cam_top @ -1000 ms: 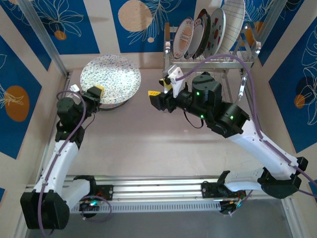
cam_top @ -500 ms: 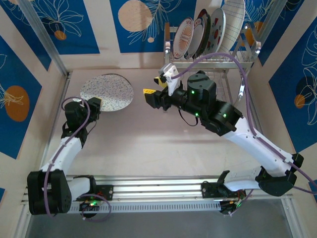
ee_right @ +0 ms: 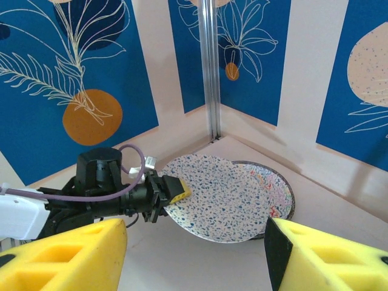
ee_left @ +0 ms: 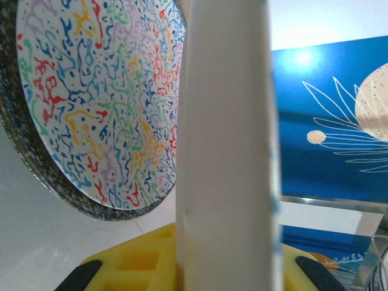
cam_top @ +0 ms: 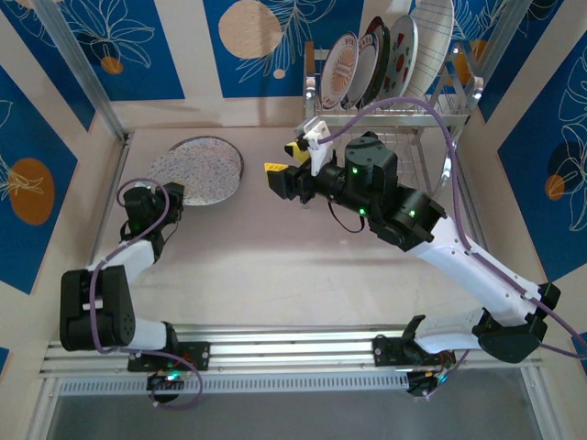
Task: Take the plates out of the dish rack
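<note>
Progress: we count five plates (cam_top: 400, 50) racked, two out. Left end effector (cam_top: 173, 194) pinches the speckled plate (cam_top: 197, 170); right end effector (cam_top: 284, 158) gapes.

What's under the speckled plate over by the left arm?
A plate with colourful squiggles lies on the table under the speckled plate. Its right side shows; the rest is covered.

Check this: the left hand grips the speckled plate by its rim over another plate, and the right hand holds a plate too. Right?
Not quite. The right hand holds nothing; the right wrist view shows its fingers open and empty. The left hand does grip the speckled plate by its rim over another plate.
</note>
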You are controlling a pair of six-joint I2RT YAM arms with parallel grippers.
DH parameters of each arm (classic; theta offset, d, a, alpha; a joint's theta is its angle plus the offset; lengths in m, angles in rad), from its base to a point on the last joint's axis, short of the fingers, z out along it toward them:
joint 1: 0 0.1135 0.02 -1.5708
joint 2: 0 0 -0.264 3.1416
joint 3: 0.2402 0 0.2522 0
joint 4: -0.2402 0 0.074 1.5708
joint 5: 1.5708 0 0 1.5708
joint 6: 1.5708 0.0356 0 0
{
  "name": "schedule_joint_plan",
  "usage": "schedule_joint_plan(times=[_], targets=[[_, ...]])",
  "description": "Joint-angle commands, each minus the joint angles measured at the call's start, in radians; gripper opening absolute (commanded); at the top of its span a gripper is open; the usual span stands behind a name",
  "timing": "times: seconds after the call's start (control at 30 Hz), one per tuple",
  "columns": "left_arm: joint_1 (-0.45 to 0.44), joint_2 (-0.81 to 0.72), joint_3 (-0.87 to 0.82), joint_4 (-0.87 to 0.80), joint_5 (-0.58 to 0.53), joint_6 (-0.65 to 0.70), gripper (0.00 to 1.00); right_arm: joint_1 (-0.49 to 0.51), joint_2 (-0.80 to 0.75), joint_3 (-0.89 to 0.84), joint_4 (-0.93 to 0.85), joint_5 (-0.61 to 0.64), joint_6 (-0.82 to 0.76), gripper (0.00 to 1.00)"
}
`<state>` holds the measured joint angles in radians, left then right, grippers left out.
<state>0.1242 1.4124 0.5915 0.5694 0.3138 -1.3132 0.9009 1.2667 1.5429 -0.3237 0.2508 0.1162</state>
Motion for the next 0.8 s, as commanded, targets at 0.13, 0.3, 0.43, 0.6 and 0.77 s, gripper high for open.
schedule_joint_plan(times=[0.13, 0.3, 0.43, 0.6, 0.77], targets=[[0.033, 0.091, 0.022, 0.199, 0.05, 0.015, 0.18, -0.021, 0.005, -0.021, 0.037, -0.043, 0.043, 0.62], [0.037, 0.18, 0.037, 0.277, 0.068, -0.007, 0.18, -0.028, 0.011, -0.012, 0.031, -0.054, 0.048, 0.62], [0.041, 0.22, 0.051, 0.305, 0.068, -0.014, 0.18, -0.034, 0.015, -0.006, 0.025, -0.058, 0.049, 0.62], [0.041, 0.268, 0.074, 0.322, 0.075, -0.017, 0.18, -0.034, 0.014, -0.006, 0.016, -0.059, 0.054, 0.62], [0.044, 0.316, 0.09, 0.342, 0.082, -0.021, 0.19, -0.037, 0.014, -0.002, 0.007, -0.06, 0.053, 0.62]])
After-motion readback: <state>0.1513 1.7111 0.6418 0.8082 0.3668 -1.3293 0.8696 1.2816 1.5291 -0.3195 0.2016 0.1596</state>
